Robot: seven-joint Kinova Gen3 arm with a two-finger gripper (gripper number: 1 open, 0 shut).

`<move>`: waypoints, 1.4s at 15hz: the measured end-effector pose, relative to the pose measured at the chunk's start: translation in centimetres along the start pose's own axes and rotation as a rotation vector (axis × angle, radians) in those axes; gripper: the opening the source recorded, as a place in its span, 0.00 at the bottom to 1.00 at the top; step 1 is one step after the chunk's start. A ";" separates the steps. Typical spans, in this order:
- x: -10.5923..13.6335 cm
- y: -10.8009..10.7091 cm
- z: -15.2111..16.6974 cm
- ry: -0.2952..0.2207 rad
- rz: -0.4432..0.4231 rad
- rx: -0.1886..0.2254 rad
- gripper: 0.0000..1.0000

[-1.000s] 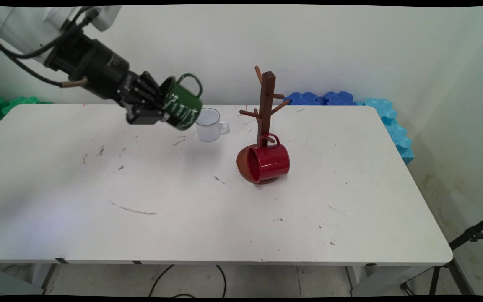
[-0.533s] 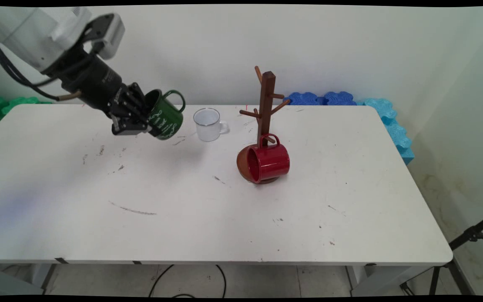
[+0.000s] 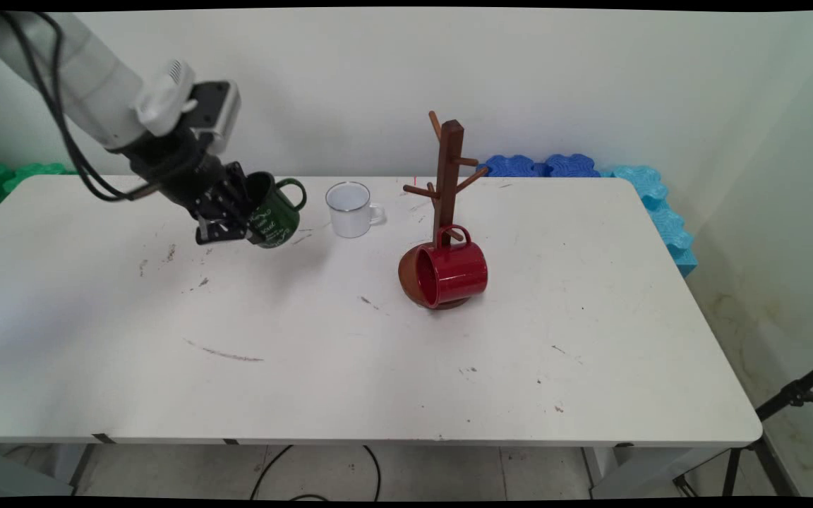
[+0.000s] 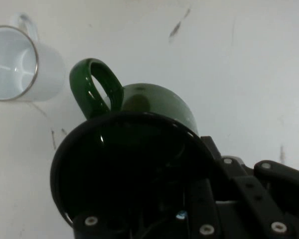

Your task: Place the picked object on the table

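My black gripper [image 3: 248, 227] is shut on the rim of a dark green mug [image 3: 276, 215] with white lettering, held tilted well above the table's far left part. In the hand view the green mug [image 4: 154, 107] fills the middle, its handle [image 4: 92, 87] pointing up-left and its dark mouth facing the camera; one finger sits inside the mouth. A white mug [image 3: 350, 209] stands upright just right of the green one, also seen as the white mug [image 4: 17, 62] in the hand view. Further right a red mug [image 3: 452, 271] hangs on a low peg of the brown wooden mug tree [image 3: 447, 176].
The white table [image 3: 378, 367] carries dark scuff marks. Blue foam pieces [image 3: 590, 169] lie along the wall at the back right, green ones [image 3: 4, 176] at the back left. A black tripod leg [image 3: 787, 402] stands off the table's right corner.
The gripper with the green mug has moved left and down toward the table, and the mug has tipped closer to upright. The white and red mugs have not moved.
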 end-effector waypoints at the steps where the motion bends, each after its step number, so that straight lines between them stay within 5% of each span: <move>1: 0.0 -0.2 0.8 -0.017 0.017 0.004 0.00; 9: 0.7 -1.0 6.5 -0.107 0.113 -0.001 0.00; 21: 2.3 -2.5 12.7 -0.163 0.135 -0.035 0.00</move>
